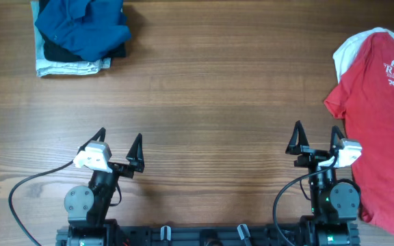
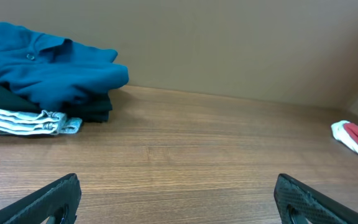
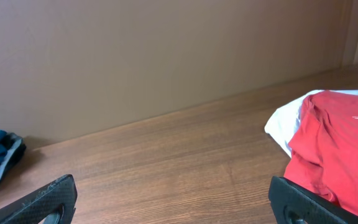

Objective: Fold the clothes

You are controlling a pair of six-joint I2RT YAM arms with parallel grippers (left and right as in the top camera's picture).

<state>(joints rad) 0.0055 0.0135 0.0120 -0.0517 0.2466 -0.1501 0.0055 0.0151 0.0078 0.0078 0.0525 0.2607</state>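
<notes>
Right hand (image 1: 316, 127), wide open, sits just beside red T-shirt (image 1: 382, 116).

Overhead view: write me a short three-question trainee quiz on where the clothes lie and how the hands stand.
1. True or false: the red T-shirt lies at the right edge of the table, on top of a white garment.
2. The blue shirt is: A) spread flat mid-table; B) on top of a pile at the far left corner; C) draped over the red T-shirt.
3. Fill in: the left hand and the right hand both hold nothing, and their fingers stand ___.

Key: 1 true; 2 B; 3 open.
</notes>
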